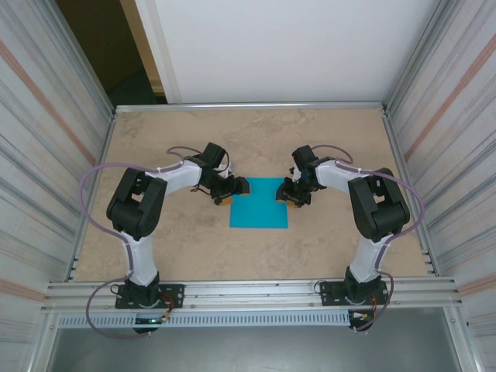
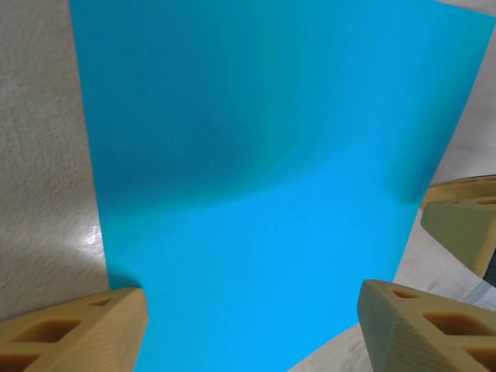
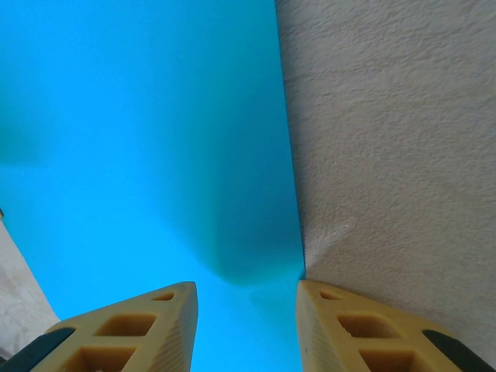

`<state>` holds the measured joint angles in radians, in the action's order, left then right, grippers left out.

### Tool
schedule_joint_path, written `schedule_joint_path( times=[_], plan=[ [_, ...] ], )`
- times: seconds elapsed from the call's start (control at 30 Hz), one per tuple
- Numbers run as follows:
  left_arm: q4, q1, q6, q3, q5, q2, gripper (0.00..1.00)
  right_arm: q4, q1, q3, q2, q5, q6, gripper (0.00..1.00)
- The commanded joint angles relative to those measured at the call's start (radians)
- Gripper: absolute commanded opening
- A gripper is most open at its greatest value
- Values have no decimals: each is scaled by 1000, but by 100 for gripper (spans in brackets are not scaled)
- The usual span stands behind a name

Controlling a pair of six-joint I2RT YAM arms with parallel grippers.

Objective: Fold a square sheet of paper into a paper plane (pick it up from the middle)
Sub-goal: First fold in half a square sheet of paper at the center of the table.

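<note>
The square sheet of paper [image 1: 259, 205] lies flat on the surface [image 1: 341, 139]. Left end effector [image 1: 225, 197], wide, hovers over its far-left corner; right end effector [image 1: 290, 198], narrow and empty, straddles its right edge.

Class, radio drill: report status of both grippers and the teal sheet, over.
Left gripper open, over square sheet of paper, far-left corner. Right gripper open, astride its far-right edge. Sheet flat, unfolded, nothing on it.

Beige marbled tabletop [image 1: 325, 139]; striped side walls [image 1: 46, 116].
</note>
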<state>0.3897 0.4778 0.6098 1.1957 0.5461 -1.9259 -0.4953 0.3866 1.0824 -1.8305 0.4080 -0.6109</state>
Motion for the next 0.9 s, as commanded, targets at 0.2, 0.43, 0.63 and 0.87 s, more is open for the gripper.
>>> schedule_joint_path(
  times=[0.2, 0.43, 0.63, 0.87],
  plan=[
    [-70, -9, 26, -94, -17, -6, 88, 22, 35, 32, -57, 22, 10, 39],
    [-185, -39, 74, -183, 23, 36, 93, 37, 74, 75, -89, 28, -9, 39],
    [-226, -39, 61, -218, 25, 87, 96, 53, 106, 108, -122, 34, -30, 39],
    [-205, -37, 51, -206, 18, 96, 97, 78, 136, 128, -147, 44, -56, 39]
  ],
)
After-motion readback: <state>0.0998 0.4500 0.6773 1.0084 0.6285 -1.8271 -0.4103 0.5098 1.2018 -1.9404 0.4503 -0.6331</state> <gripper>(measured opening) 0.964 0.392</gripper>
